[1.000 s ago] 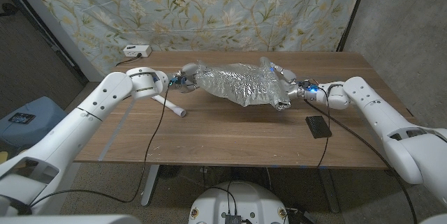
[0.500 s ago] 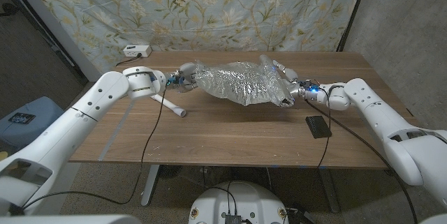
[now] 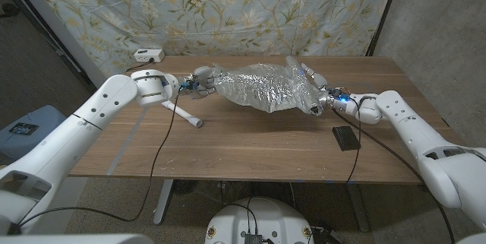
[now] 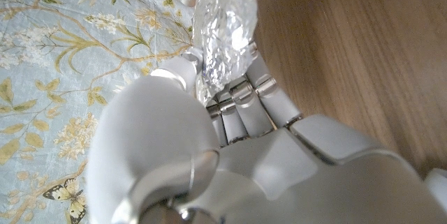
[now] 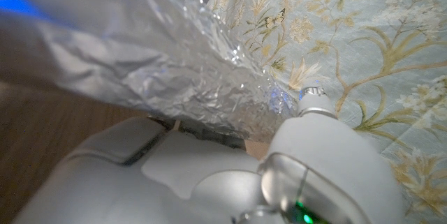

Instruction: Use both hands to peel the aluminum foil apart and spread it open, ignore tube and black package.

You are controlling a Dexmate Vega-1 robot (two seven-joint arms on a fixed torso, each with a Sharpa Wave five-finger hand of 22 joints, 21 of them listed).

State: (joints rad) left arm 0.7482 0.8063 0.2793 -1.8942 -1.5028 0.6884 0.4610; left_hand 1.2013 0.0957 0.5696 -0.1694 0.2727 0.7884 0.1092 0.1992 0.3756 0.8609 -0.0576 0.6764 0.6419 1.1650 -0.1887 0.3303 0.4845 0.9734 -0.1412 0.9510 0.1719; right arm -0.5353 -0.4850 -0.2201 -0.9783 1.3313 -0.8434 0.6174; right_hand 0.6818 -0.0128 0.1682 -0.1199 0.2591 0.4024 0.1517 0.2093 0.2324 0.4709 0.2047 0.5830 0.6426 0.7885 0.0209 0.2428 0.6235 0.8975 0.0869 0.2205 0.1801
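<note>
**Foil held taut between two hands above a wooden table**

Wood of the table [image 3: 250, 149] fills the near ground, bare along its front edge. A little farther in, the black package [image 3: 346, 137] lies flat at the robot's right and the white tube [image 3: 184, 114] lies at its left; both sit apart from the work, as the task says to ignore them. Beyond these, the aluminum foil [image 3: 266, 88] hangs crumpled and stretched across the table's middle, apparently lifted off the surface so that its layers can be drawn apart. The left hand [image 3: 199, 81] grasps one end; in the left wrist view its fingers [image 4: 244, 102] close on the foil's edge with the thumb opposite. The right hand [image 3: 317, 92] grasps the opposite end, the sheet [image 5: 160, 70] spilling over its knuckles in the right wrist view. Opposed grips at the two ends suggest a pull outward to spread the sheet. Farthest back, a power strip [image 3: 149, 55] rests before the floral cloth [image 3: 228, 8].
</note>
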